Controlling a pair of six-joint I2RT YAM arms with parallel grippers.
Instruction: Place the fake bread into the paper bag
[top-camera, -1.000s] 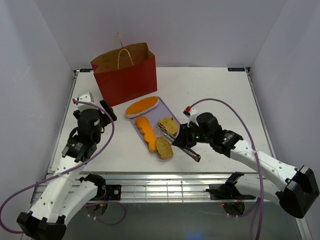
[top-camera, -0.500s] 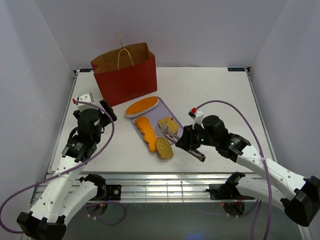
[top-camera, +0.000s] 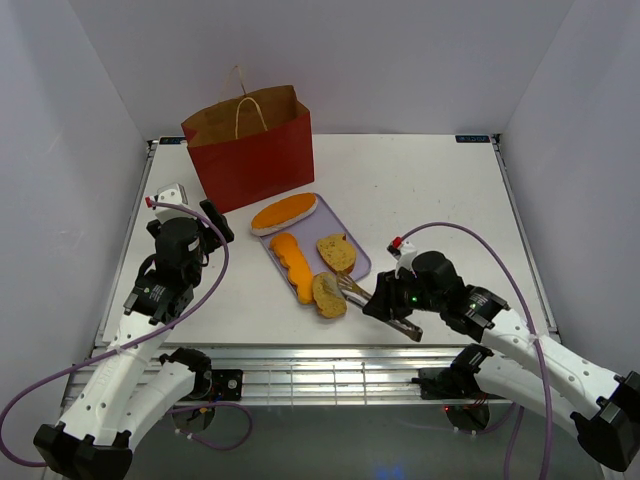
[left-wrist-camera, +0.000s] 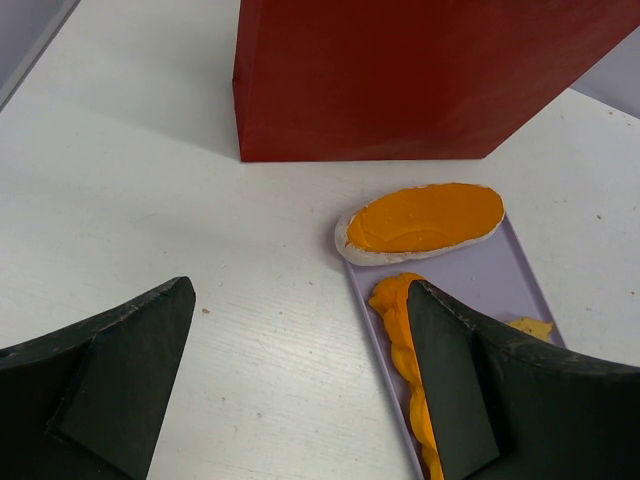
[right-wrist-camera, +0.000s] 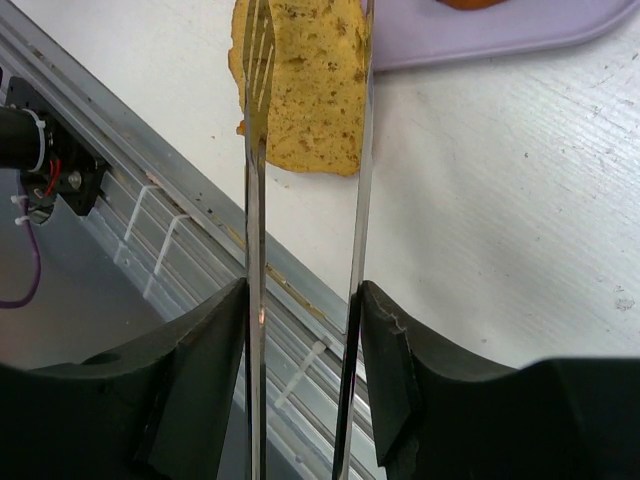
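Note:
The red paper bag (top-camera: 248, 150) stands upright at the back left, mouth open; it also shows in the left wrist view (left-wrist-camera: 430, 70). On the lavender tray (top-camera: 358, 262) lie an oval orange loaf (top-camera: 283, 212), a twisted orange loaf (top-camera: 293, 265) and a tan toast slice (top-camera: 336, 252). A brown-crusted slice (top-camera: 327, 295) lies at the tray's near end. My right gripper (top-camera: 387, 305) is shut on long metal tongs (top-camera: 352, 289), whose tips sit over that slice (right-wrist-camera: 300, 90). My left gripper (top-camera: 210, 225) is open and empty, left of the tray.
The left wrist view shows the oval loaf (left-wrist-camera: 425, 218), the twisted loaf (left-wrist-camera: 405, 330) and the tray (left-wrist-camera: 500, 280) just right of my open left gripper (left-wrist-camera: 300, 380). The table's near metal rail (right-wrist-camera: 200, 230) lies under my right gripper (right-wrist-camera: 305, 330).
My right arm has drawn back toward the near right with the tongs, whose tips went from the toast slice to the near slice. The left arm has not moved.

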